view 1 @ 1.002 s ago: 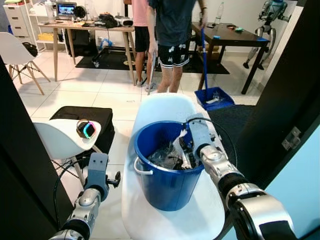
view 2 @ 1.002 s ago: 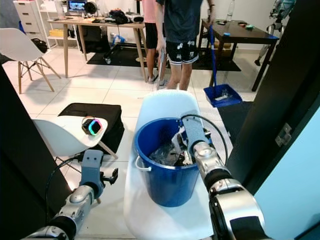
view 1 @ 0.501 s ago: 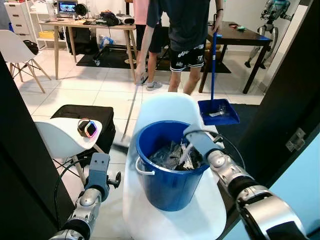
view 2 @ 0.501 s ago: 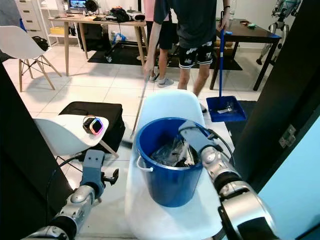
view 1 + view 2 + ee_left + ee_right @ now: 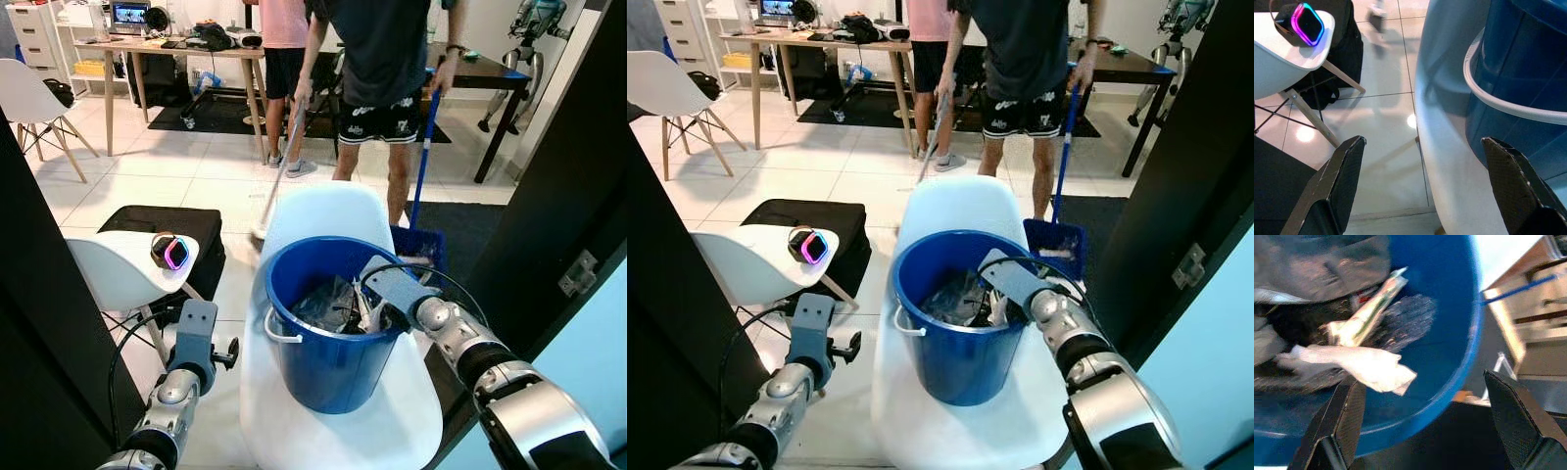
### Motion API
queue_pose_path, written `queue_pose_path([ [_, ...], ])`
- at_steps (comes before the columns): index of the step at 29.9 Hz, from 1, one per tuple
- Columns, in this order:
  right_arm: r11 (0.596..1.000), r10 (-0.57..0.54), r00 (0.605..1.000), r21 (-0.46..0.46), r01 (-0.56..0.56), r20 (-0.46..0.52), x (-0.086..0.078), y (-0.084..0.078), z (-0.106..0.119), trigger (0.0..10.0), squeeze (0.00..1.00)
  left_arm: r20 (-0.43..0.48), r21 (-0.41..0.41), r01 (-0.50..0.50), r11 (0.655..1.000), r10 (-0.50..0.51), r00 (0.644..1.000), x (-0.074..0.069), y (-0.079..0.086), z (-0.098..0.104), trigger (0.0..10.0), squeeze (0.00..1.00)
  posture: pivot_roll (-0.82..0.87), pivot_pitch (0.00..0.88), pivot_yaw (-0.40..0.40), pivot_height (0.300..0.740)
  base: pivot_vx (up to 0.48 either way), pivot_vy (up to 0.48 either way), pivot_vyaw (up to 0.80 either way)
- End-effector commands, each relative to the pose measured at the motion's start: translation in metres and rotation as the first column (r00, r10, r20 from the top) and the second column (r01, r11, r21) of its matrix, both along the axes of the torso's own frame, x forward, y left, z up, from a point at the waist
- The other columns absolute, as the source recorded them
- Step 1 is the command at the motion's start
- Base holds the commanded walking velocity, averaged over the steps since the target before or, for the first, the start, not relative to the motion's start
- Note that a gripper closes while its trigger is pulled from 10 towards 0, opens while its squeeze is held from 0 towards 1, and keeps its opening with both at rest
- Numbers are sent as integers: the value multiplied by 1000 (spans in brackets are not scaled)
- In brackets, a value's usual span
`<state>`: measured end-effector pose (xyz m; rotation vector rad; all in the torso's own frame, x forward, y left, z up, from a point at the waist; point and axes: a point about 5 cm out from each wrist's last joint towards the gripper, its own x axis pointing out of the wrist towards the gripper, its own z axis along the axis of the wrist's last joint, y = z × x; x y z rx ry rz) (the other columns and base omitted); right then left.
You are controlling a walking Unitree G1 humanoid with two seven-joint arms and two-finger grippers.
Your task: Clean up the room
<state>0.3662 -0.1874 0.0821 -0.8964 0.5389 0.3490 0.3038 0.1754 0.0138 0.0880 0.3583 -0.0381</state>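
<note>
Looking down in the left eye view: blue bucket (image 5: 328,328) sits on the seat of a white chair (image 5: 323,211), trash heaped inside; right gripper (image 5: 377,315) hangs over the rim at the bucket's 3 o'clock, with nothing seen between its fingers. Left gripper (image 5: 194,338) idles low at the bucket's 9 o'clock, off the chair edge. A person (image 5: 387,69) stands at 12 o'clock with a broom (image 5: 279,166) and a blue dustpan (image 5: 416,245) just behind the chair. Right eye view: same layout; a glowing speaker (image 5: 810,246) rests on a second white chair (image 5: 745,264) at 9 o'clock. Left wrist view: fingers spread wide, empty, with the bucket handle (image 5: 1498,103) near one fingertip. Right wrist view: fingers (image 5: 1342,426) wide apart above a white crumpled paper (image 5: 1366,367) and a green-white wrapper (image 5: 1369,308) lying inside the bucket wall. Risks, as judged: the right arm could catch the rim while withdrawing, tipping the bucket off the curved seat. The cable looped by the wrist could also snag it. Any swing toward 12 o'clock could strike the person or the dustpan.
</note>
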Motion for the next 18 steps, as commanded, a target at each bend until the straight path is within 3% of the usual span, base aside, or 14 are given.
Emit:
queue_pose_path([
  [1, 1000, 16, 994, 0, -16, -107, -8, -6, -10, 10000, 608, -31, -9, 16, 1000, -16, 999, -4, -5, -6, 10000, 0, 14, 0, -57, 740, 0, 0, 0],
  [8, 995, 38, 991, 97, -26, -128, -6, 0, -5, 10000, 576, -35, -12, 20, 1000, -21, 999, -4, -6, -6, 10000, 0, 11, 0, -55, 740, 0, 0, 0],
  [10, 990, 36, 994, 137, -23, -98, 0, 3, 3, 10000, 310, -36, -16, 23, 1000, -23, 999, -4, -7, -6, 10000, 0, 9, 0, -55, 740, 0, 0, 0],
  [12, 985, 23, 997, 171, -10, -79, 2, 4, 8, 10000, 310, -36, -19, 23, 1000, -24, 999, -4, -7, -6, 10000, 0, 10, 0, -56, 740, 0, 0, 0],
  [13, 973, 13, 998, 232, 1, -59, 5, 8, 13, 10000, 161, -35, -26, 24, 999, -25, 999, -3, -8, -6, 10000, 0, 9, 0, -56, 740, 0, 0, 0],
  [14, 925, -22, 999, 378, 39, -48, 9, 15, 20, 10000, 0, -35, -37, 21, 999, -22, 999, -3, -9, -6, 10000, 0, 9, 0, -56, 740, 0, 0, 0],
  [15, 877, -44, 998, 477, 60, -45, 12, 20, 25, 10000, 0, -36, -44, 19, 999, -20, 999, -2, -10, -5, 10000, 0, 9, 0, -56, 740, 0, 0, 0],
  [16, 877, -44, 998, 477, 60, -45, 12, 20, 25, 10000, 0, -36, -44, 19, 999, -20, 999, -2, -10, -5, 10000, 0, 9, 0, -56, 740, 0, 0, 0],
  [18, 735, -110, 991, 665, 134, -78, 16, 26, 33, 10000, 0, -37, -53, 17, 998, -19, 999, -2, -10, -5, 10000, 0, 11, 0, -58, 740, 0, 0, 0],
])
